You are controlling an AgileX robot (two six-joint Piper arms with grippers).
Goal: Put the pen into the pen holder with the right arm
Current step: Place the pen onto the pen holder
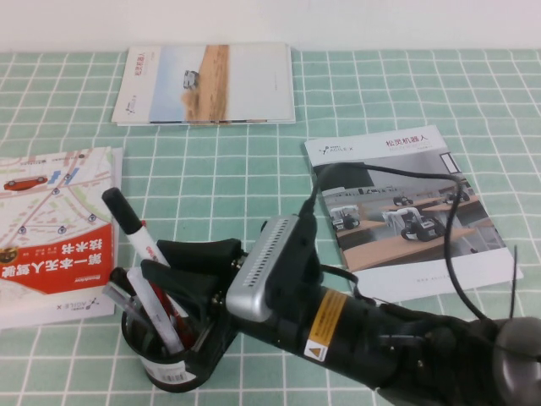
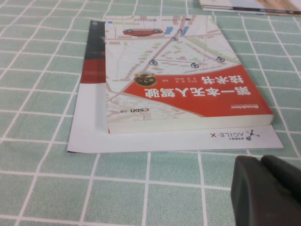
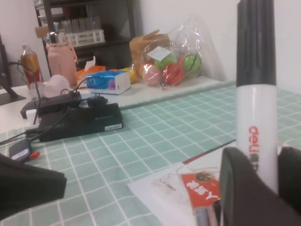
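The pen (image 1: 127,222) is a thick white marker with a black cap. It stands tilted, cap up and to the left, with its lower end inside the black pen holder (image 1: 165,370) at the front left. My right gripper (image 1: 152,258) reaches in from the right above the holder and is shut on the pen's barrel. In the right wrist view the pen (image 3: 256,113) stands upright between the gripper's (image 3: 273,184) dark fingers (image 3: 242,188). A thin red pen (image 1: 175,298) and a clear-grey pen (image 1: 125,303) also stand in the holder. My left gripper (image 2: 264,188) is shut and empty, low over the cloth.
A red-and-white map book (image 1: 51,245) lies just left of the holder and also shows in the left wrist view (image 2: 178,80). A brochure (image 1: 406,203) lies to the right under the arm's cable, and a booklet (image 1: 207,85) at the back. A green checked cloth covers the table.
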